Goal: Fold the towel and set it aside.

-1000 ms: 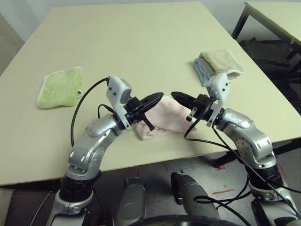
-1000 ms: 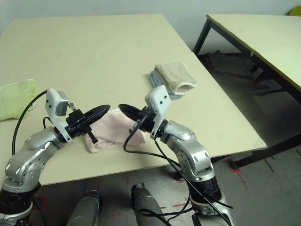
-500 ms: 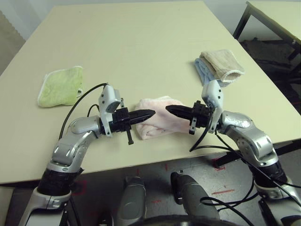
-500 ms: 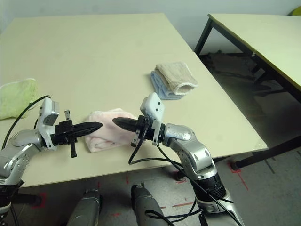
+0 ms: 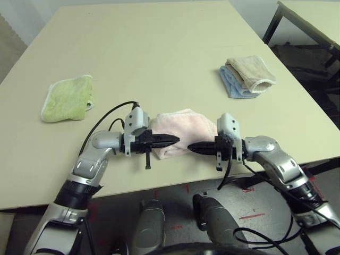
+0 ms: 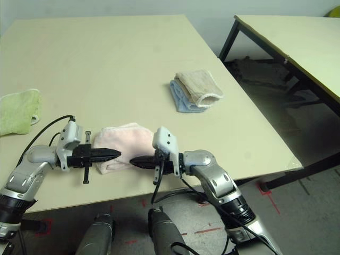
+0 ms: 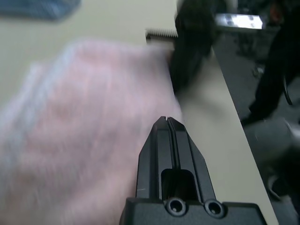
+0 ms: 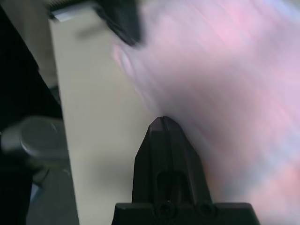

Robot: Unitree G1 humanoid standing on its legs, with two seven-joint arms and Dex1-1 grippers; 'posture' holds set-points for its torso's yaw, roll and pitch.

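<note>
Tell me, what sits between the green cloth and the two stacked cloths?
Nothing: in the left eye view, bare table runs from the green cloth to the stacked cloths. The pink towel lies nearer the robot.

Folded towel (image 5: pixel 183 130) lies on the table (image 5: pixel 159 58) by its near edge, with the left gripper (image 5: pixel 174 140) at its 7 o'clock and the right gripper (image 5: pixel 192 147) at its 5 o'clock, tips facing. A small cloth (image 5: pixel 67 98) lies at 10 o'clock, two stacked folded cloths (image 5: pixel 246 75) at 1 o'clock.
</note>
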